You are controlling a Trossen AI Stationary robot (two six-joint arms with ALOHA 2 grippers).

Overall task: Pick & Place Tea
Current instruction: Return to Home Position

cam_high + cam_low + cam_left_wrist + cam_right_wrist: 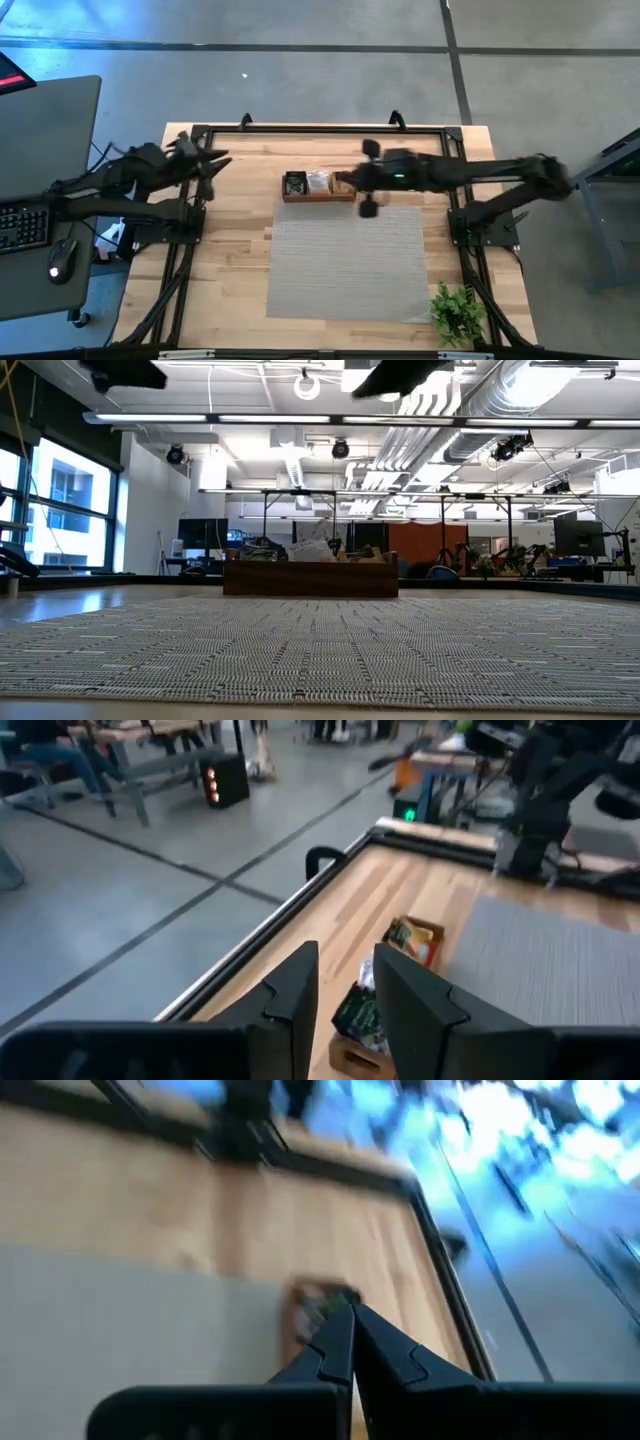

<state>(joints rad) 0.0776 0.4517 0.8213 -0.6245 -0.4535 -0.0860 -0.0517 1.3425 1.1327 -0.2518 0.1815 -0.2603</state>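
Note:
The tea sachets sit in the brown wooden box [320, 187] at the far edge of the grey mat. Dark ones [295, 184] fill its left compartment and white ones [319, 182] the middle; the right compartment is hidden under my right gripper [342, 181]. In the low view, sachets [312, 550] stick up above the box's front wall. My right gripper [351, 1313] hovers above the box's right end, shut, with nothing showing between its tips. My left gripper [218, 162] waits raised at the table's far left, open [346, 988], pointing toward the box [392, 988].
A grey woven mat [350, 260] covers the table's middle and near part. A small green plant [458, 312] stands at the near right corner. Black frame rails [320, 128] run along the table's edges. A desk with a keyboard [20, 222] and a mouse stands to the left.

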